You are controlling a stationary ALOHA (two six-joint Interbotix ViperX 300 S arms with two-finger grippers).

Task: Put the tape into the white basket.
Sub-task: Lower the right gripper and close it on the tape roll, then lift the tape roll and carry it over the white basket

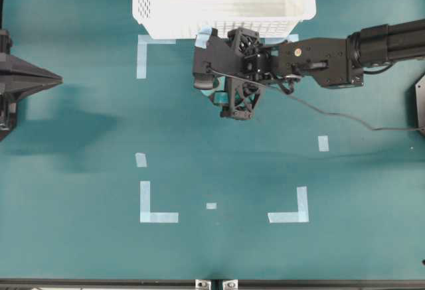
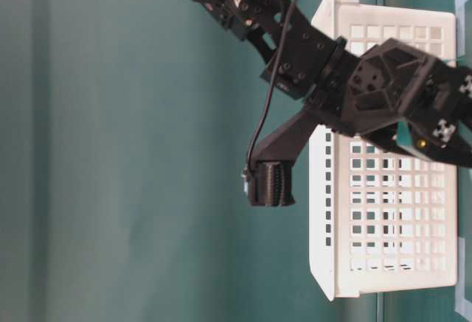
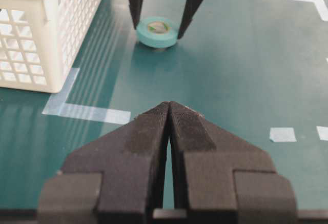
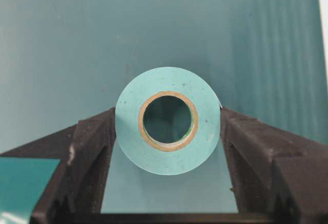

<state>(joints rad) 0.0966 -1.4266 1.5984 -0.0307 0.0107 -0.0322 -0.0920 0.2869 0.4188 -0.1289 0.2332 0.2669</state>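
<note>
The tape (image 3: 157, 31), a small turquoise roll with a round hollow core, lies flat on the green table just in front of the white basket (image 3: 36, 8). My right gripper (image 4: 168, 117) points down over it, and both fingers press against the roll's (image 4: 154, 152) opposite sides. From overhead the right gripper (image 1: 219, 85) covers nearly all of the roll, close to the front wall of the basket (image 1: 149, 11). My left gripper (image 3: 169, 106) is shut and empty, well back at the table's left edge (image 1: 50, 77).
Pale tape strips mark corners on the table (image 1: 156, 216) (image 1: 292, 214), with short patches between them (image 1: 211, 206) (image 1: 323, 143). A cable (image 1: 345, 121) trails from the right arm. The basket's slotted wall (image 2: 383, 189) stands right behind the right wrist.
</note>
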